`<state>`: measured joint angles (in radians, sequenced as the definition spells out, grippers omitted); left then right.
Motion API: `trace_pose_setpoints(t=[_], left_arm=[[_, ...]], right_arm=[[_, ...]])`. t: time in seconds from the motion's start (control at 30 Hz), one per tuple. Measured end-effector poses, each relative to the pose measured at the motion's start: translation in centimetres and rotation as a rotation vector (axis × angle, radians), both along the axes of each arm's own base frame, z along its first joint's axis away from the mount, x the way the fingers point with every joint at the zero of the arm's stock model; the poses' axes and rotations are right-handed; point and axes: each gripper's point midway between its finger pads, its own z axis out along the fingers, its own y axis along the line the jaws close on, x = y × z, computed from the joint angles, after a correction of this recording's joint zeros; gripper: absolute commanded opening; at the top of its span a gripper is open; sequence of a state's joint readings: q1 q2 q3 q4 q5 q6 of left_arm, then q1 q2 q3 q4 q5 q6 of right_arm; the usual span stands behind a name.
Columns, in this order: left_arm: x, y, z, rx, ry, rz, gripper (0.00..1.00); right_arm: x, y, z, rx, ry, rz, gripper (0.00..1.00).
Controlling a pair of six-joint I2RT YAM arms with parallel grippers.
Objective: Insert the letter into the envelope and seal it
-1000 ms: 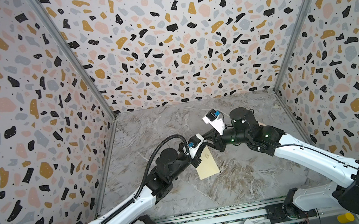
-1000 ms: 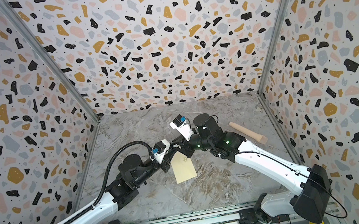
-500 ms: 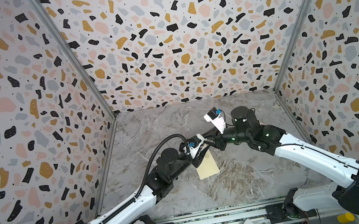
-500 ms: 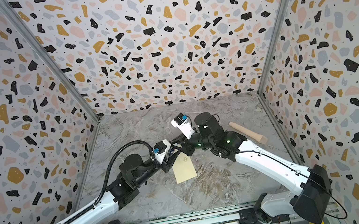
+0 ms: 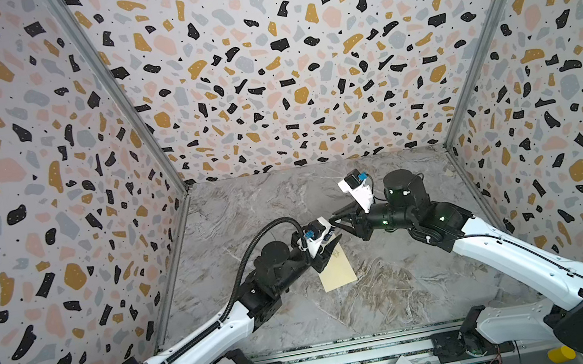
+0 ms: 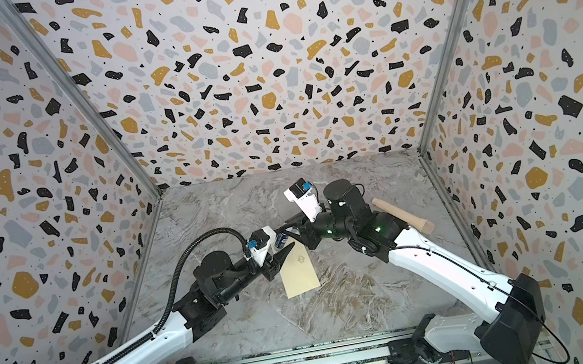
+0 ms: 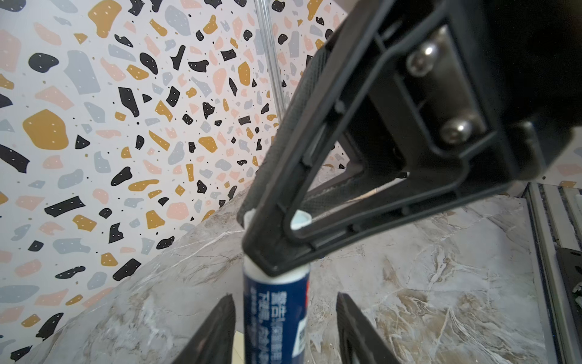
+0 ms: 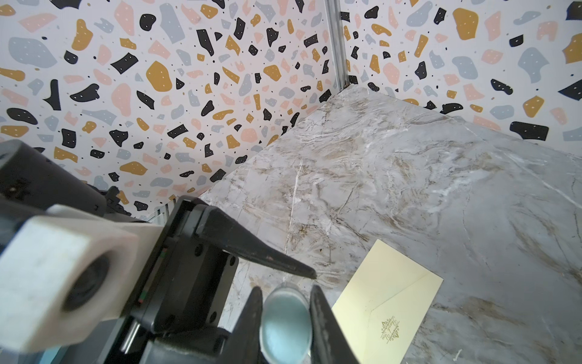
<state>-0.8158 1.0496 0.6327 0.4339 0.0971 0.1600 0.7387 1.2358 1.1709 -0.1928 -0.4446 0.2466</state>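
The envelope (image 5: pixel 338 273) lies flat on the marble counter (image 5: pixel 383 308), emblem side up. Its long edges run skewed to the front rail (image 5: pixel 351 357), and its far end is partly hidden under the arms. Just above that far end the two claws meet. The right claw (image 8: pixel 286 288) pinches the pale tip end of a blue glue stick (image 7: pixel 275 318). The left claw (image 7: pixel 285 296) stands spread around the stick's body, with a gap showing beside each finger. Bare counter surrounds the envelope's other edges, with a broad stretch beyond it up to the back wall (image 5: pixel 283 72) and another on its near side down to the rail. A wooden handle (image 6: pixel 403 214) lies well apart from the envelope, past the right arm and near the side wall (image 6: pixel 530 111).
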Motion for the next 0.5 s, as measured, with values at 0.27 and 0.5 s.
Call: trace_pose_setpoints(t=[0.27, 0.5], left_arm=[[0.13, 0.03, 0.07, -0.007, 0.002, 0.007, 0.08], [0.17, 0.01, -0.01, -0.007, 0.006, 0.009, 0.00]], right_arm=[[0.00, 0.03, -0.10, 0.002, 0.003, 0.000, 0.11], [0.09, -0.33, 0.14, 0.006, -0.007, -0.004, 0.49]])
